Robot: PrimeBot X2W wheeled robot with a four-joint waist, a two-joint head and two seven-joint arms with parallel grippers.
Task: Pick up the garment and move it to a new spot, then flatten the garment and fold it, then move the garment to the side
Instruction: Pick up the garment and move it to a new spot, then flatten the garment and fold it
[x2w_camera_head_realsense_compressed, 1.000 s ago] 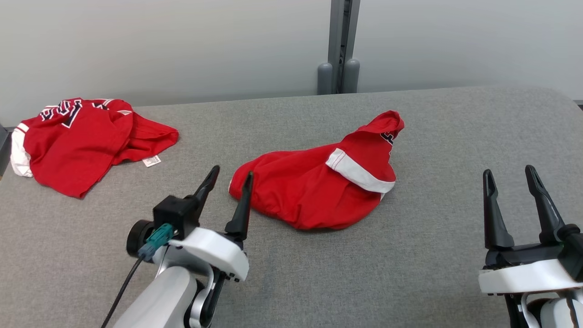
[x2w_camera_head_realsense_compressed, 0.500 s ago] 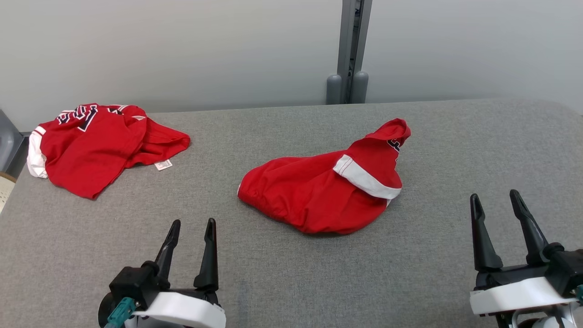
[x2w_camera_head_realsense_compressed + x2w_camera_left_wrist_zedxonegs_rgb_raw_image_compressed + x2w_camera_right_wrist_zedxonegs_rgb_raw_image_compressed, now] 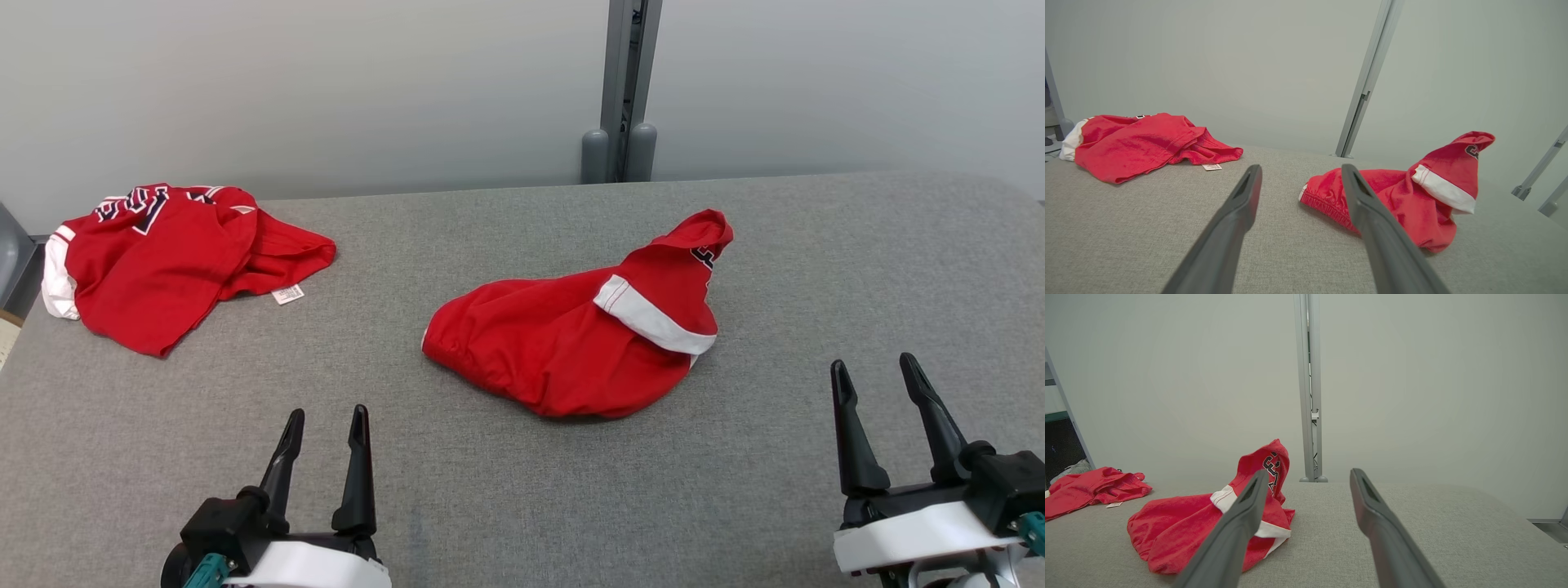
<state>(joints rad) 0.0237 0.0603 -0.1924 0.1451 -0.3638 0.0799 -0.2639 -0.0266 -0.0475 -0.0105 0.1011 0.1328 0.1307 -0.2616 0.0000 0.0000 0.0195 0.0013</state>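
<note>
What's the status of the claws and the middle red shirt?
Left gripper, right gripper: open, empty. Crumpled red shirt in the middle, untouched. Second red shirt far left, out of the way.

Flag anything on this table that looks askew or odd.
The central red garment lies bunched, one end standing up in a peak. A second red garment sits crumpled at the far left. Nothing looks torn.

— Where can you pass?
— Bare grey desk (image 3: pixel 506 490) lies free ahead of my left end effector (image 3: pixel 326 411) and my right end effector (image 3: pixel 873 362), both spread wide. The crumpled red garment (image 3: pixel 571 347) heaps up between them, farther out; a second red garment (image 3: pixel 163 261) fills the far left corner, well apart.
</note>
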